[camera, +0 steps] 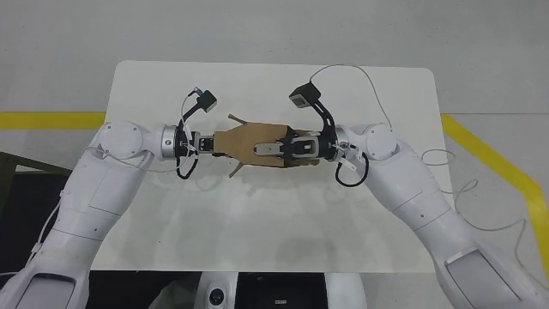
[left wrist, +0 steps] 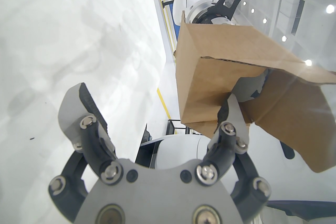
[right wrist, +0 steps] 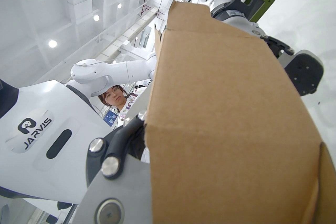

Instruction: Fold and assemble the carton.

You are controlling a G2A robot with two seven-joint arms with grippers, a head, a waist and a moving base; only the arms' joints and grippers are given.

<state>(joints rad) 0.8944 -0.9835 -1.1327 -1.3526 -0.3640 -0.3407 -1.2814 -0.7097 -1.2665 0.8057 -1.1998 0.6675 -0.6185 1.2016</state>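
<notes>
We found the carton (camera: 249, 140) over the middle of the white table (camera: 360, 223), between the two arms: plain brown matte cardboard, creased into a boxy sleeve with loose flaps. The right gripper (camera: 276, 148) was clamped on its wall, one pale finger lying flat along the top panel. The left gripper (camera: 206, 143) stood spread at the other end. Its wrist view showed what the top view hid: one ridged black pad (left wrist: 92, 107) free, the other finger (left wrist: 233, 112) touching a torn flap edge.
</notes>
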